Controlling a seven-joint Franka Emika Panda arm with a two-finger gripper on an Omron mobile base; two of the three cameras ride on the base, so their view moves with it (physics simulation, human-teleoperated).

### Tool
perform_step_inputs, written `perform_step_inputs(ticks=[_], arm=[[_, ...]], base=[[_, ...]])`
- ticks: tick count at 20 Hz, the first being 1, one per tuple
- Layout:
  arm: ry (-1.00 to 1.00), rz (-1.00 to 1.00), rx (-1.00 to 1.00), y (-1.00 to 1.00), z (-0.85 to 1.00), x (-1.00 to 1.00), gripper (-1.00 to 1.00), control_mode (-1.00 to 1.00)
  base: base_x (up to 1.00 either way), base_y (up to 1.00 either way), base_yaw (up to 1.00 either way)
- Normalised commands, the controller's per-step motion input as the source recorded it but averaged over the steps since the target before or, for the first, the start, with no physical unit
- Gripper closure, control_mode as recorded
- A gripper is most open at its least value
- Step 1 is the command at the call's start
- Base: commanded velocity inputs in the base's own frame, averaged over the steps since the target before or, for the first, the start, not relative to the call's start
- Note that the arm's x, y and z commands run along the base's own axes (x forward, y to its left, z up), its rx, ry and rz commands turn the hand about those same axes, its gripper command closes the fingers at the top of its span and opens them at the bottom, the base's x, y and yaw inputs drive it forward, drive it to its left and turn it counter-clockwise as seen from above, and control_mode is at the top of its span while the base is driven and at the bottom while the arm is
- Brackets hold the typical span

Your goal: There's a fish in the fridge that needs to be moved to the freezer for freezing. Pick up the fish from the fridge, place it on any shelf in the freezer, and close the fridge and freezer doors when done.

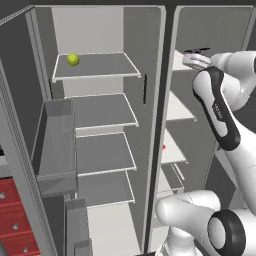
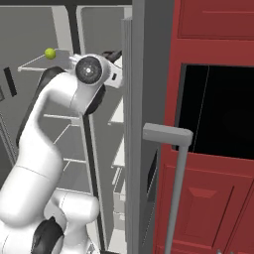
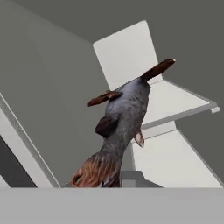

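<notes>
At the left of the left base view the fridge (image 1: 100, 125) stands open, a green ball (image 1: 73, 59) on its top shelf; upper right, the fingers (image 1: 196, 50) are closed on the fish (image 3: 120, 127) inside the freezer (image 1: 210, 40), above a white shelf (image 3: 175, 105). Held near one end, it could swing, clip the shelf edge, or slide off once released

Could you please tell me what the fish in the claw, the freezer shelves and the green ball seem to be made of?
Fish: looks like soft organic flesh, matte grey-blue skin with reddish-brown fins.
Freezer shelves: seemingly rigid plastic or painted metal, flat pale white slabs without gloss.
Green ball: yellow-green, smooth, faintly shiny; possibly a lime or similar fruit, though too small to tell.
</notes>
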Motion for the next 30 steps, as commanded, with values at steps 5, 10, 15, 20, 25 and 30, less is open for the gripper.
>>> perform_step_inputs(ticks=[5, 10, 15, 20, 25, 30], arm=[[0.1, 0.02, 0.0, -0.19, -0.17, 0.67, 1.0, -1.0], [0.05, 0.03, 0.0, -0.28, -0.25, 0.61, 1.0, -1.0], [0.02, 0.05, 0.0, -0.14, -0.29, 0.69, 1.0, -1.0], [0.02, 0.02, 0.0, -0.02, -0.16, 0.68, 1.0, -1.0], [0.08, 0.0, 0.0, -0.01, -0.09, 0.68, 1.0, -1.0], [0.02, 0.02, 0.0, -0.17, -0.06, 0.56, 1.0, -1.0]], base=[[0.0, 0.0, 0.0], [0.0, 0.0, 0.0], [0.0, 0.0, 0.0], [0.0, 0.0, 0.0], [0.0, 0.0, 0.0], [0.0, 0.0, 0.0]])
